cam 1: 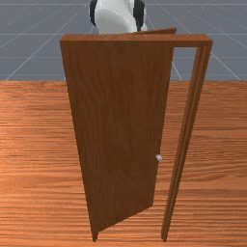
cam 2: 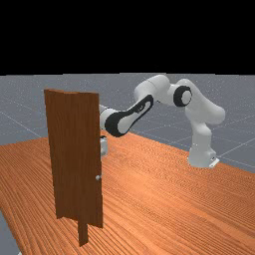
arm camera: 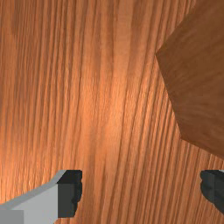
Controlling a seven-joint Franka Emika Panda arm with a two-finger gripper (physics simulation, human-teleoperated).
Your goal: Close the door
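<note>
In the far view the gripper (cam 2: 103, 146) is partly hidden behind the door (cam 2: 74, 154), on the arm's side of it. The wrist view shows the gripper (arm camera: 141, 190) open, its two fingers wide apart with bare wood below and between them. The brown door (arm camera: 197, 83) lies beyond the fingers, off to one finger's side. Seen from the front, the door (cam 1: 120, 125) stands ajar, its knob edge swung back toward the arm and away from the frame (cam 1: 185, 130). A small pale knob (cam 1: 158, 157) sits near that edge.
The door frame's top beam (cam 1: 135, 41) spans above the door, and its post stands at the front view's right. The orange-brown table (cam 2: 149, 189) extends beneath the arm, whose base (cam 2: 201, 157) is at the far view's right.
</note>
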